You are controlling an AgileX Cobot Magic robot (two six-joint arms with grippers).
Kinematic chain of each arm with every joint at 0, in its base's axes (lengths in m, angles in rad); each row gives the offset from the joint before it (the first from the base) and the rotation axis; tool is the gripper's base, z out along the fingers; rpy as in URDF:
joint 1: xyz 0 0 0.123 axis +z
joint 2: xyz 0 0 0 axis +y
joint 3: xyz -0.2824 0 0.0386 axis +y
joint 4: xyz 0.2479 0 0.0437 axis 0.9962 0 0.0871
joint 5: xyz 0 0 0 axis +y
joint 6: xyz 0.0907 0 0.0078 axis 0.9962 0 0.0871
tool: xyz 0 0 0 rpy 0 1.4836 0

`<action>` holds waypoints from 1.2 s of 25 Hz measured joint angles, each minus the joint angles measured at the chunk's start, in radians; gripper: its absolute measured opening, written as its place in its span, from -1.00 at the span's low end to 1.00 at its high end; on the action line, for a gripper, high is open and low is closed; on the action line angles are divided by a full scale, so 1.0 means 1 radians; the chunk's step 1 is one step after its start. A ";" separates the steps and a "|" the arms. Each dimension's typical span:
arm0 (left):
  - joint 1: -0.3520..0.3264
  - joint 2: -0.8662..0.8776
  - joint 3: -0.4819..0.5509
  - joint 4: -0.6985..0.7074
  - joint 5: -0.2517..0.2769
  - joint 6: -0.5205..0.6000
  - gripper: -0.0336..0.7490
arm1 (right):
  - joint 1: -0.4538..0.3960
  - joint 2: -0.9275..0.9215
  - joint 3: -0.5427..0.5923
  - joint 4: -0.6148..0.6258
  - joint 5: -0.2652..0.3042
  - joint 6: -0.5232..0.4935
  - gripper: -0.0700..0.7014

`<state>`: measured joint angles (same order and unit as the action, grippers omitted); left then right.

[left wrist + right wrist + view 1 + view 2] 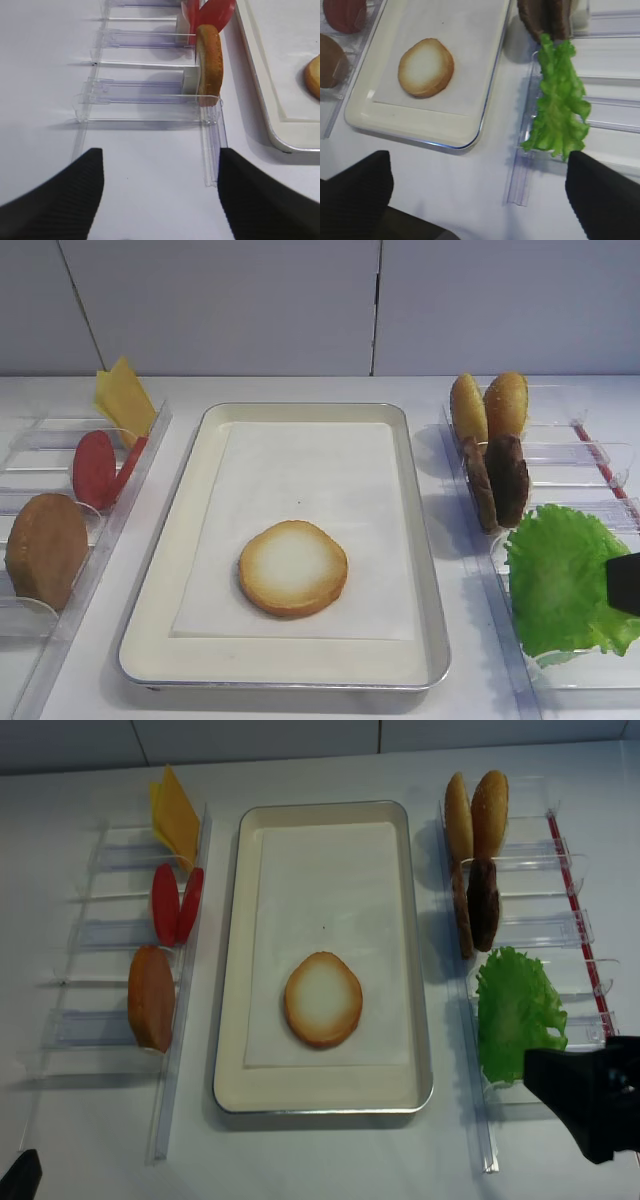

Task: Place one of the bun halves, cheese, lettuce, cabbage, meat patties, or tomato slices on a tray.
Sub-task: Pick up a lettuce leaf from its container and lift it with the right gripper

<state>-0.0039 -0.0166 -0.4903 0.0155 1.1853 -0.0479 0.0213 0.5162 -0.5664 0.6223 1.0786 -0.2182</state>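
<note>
**A:** Where's the lettuce [556, 575]?

**B:** Lower right of the high view, standing in the clear holder [560, 665] just right of the tray [425, 540]. In the right wrist view it hangs as a ruffled green strip right of centre, below the meat patties [547, 17] at the top edge.

**A:** And the right gripper [480, 200]?

**B:** Its two black fingers [602, 195] sit wide apart in the bottom corners of its own view, nothing between them. The right-hand finger's tip is just beside the leaf's lower edge; whether it touches I cannot tell. In the high view a dark piece of it shows at the right edge, over the leaf.

**A:** What's on the tray?

**B:** One bun half [293, 567], pale toasted face up, lying on the white paper liner [310, 480] in the lower middle. Two more buns [488, 405] stand on edge in the upper right holder, the patties right below them.

**A:** The left side?

**B:** Top to bottom: the cheese [122, 395], the tomato slices [100, 468], then another bun [45, 548], all upright in the left holder [60, 640].

**A:** The left gripper [160, 187]?

**B:** Spread apart too, empty, over bare table at the bottom of its view, short of that bun [208, 65].
</note>
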 joint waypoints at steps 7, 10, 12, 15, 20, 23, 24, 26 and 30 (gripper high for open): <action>0.000 0.000 0.000 0.000 0.000 0.000 0.29 | 0.000 0.150 0.000 0.060 -0.034 -0.067 0.97; 0.000 0.000 0.000 0.000 0.000 0.000 0.29 | 0.000 0.208 0.000 0.071 -0.051 -0.113 0.97; 0.000 0.000 0.000 0.000 0.000 0.000 0.29 | 0.000 0.248 0.000 0.078 -0.059 -0.138 0.97; 0.000 0.000 0.000 0.000 0.000 0.000 0.29 | 0.000 0.306 0.000 0.085 -0.086 -0.166 0.97; 0.000 0.000 0.000 0.000 0.000 0.000 0.29 | 0.000 0.386 0.000 0.119 -0.130 -0.234 0.97; 0.000 0.000 0.000 0.000 0.000 0.000 0.29 | 0.000 0.435 0.000 0.131 -0.140 -0.251 0.97; 0.000 0.000 0.000 0.000 0.000 0.000 0.29 | 0.000 0.449 0.000 0.132 -0.142 -0.255 0.97; 0.000 0.000 0.000 0.000 0.000 0.000 0.29 | 0.000 0.476 0.000 0.135 -0.149 -0.266 0.97; 0.000 0.000 0.000 0.000 0.000 0.000 0.29 | 0.000 0.518 0.000 0.162 -0.177 -0.308 0.97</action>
<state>-0.0039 -0.0166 -0.4903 0.0155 1.1853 -0.0479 0.0213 1.0340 -0.5664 0.7840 0.9014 -0.5258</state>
